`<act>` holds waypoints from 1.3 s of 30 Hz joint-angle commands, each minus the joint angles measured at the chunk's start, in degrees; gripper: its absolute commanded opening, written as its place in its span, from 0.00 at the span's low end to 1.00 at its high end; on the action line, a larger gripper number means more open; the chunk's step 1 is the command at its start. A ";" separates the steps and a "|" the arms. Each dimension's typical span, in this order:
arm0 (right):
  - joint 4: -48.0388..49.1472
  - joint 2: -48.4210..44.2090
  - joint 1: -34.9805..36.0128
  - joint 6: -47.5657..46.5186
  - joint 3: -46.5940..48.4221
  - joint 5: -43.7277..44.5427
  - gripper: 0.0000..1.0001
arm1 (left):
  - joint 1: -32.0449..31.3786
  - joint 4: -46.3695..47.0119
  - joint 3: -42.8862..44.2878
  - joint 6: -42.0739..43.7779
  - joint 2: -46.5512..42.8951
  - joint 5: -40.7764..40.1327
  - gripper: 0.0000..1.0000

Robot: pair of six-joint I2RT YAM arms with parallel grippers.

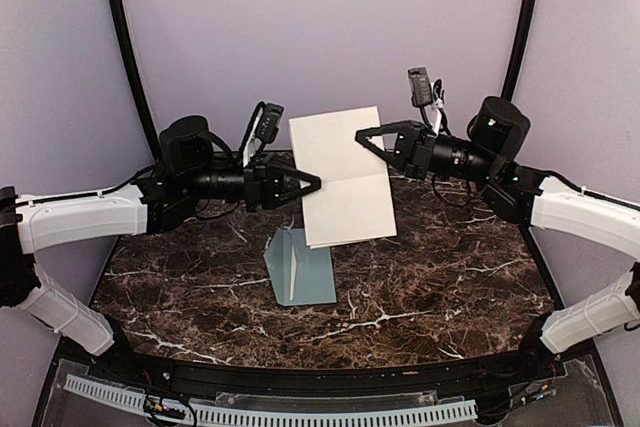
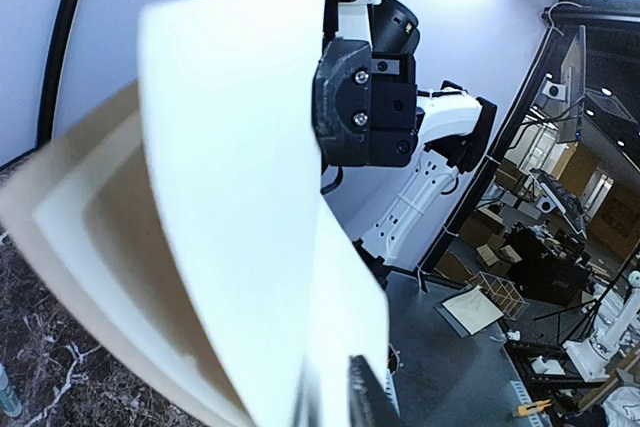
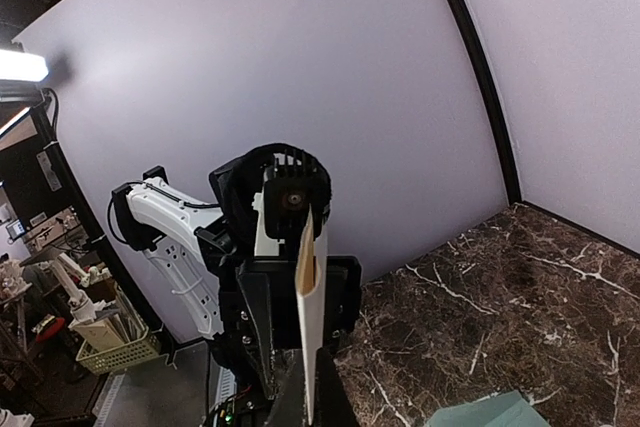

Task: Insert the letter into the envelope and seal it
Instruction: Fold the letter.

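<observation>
While the letter (image 1: 340, 182) hangs in the air between both arms, no part of the task is complete: insertion and sealing are both outstanding. Overhead view: the letter, creased across its middle, is held tilted above the table (image 1: 450, 277); the envelope (image 1: 300, 267) lies flat on the table under the letter's lower edge, with nothing seen inside it. The left gripper (image 1: 312, 185) meets the letter's left edge, the right gripper (image 1: 366, 136) its upper right part. Left wrist view: the letter fills the near field, curling; whether those jaws pinch it cannot be told, and a bit of the envelope shows at the lower left edge. Right wrist view: only here the letter shows edge-on, clamped between closed jaws, with an envelope corner at the bottom edge.
</observation>
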 commanded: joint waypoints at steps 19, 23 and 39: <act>1.18 -0.74 -0.33 -0.02 0.08 0.20 0.33 | 2.23 9.41 -0.84 -5.15 -1.13 0.04 0.00; -1.74 -2.69 -0.83 -1.24 -1.06 2.29 0.59 | 3.02 10.37 -1.15 -5.09 -1.67 -1.86 0.00; -3.71 -2.66 -2.71 -1.27 -2.85 -3.17 0.37 | 4.83 11.04 0.34 -6.98 -0.22 3.78 0.00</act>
